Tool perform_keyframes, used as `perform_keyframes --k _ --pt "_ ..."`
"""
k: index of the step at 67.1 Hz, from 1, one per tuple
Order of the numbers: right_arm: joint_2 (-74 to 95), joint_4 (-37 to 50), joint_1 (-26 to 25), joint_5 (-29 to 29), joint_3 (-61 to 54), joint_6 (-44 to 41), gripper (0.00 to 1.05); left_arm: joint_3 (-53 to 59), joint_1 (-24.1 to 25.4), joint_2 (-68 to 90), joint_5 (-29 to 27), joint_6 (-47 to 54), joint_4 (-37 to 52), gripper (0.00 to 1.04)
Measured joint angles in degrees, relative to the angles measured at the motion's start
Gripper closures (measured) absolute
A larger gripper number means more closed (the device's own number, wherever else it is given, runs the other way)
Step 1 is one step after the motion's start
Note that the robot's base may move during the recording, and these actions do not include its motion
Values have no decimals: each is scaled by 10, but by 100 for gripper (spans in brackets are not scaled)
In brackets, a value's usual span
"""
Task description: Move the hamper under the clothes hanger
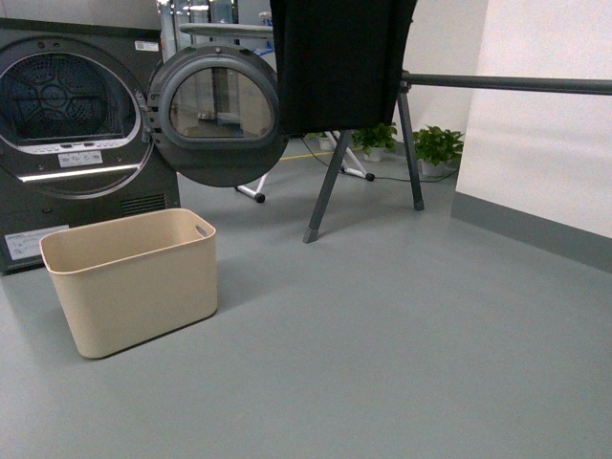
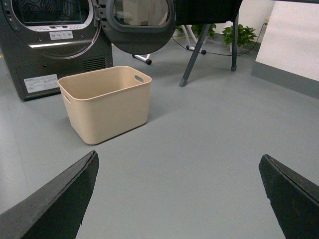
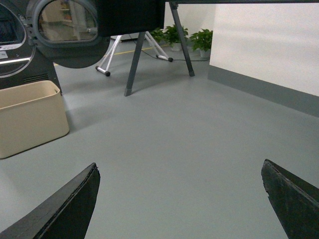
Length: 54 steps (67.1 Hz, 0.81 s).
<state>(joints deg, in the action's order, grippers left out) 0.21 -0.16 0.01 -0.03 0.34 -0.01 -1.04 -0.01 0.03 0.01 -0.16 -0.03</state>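
Left pincer [image 2: 178, 158], right pincer [image 3: 179, 165] wide, empty. Hamper [image 1: 134, 282] near open dryer door [image 1: 220, 115], apart from clothes hanger [image 1: 507, 83]; pushed carelessly, could tip, strike leg [image 1: 323, 196].

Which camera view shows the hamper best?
The left wrist view: the hamper appears whole, its empty inside visible. The front view shows it whole but less inside; the right wrist view cuts it off.

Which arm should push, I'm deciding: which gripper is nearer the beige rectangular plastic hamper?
Left. The left gripper has the beige plastic hamper ahead to the left; the right gripper has it farther off, cut off at its view's edge.
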Motion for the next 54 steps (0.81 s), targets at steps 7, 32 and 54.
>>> perform_keyframes --k 7,32,54 --pt "0 0 0 -1 0 0 8 0 0 -1 0 0 0 7" --pt "0 0 0 -1 0 0 8 0 0 1 0 0 0 7" --pt "1 0 0 0 0 0 8 0 0 0 0 0 0 7"
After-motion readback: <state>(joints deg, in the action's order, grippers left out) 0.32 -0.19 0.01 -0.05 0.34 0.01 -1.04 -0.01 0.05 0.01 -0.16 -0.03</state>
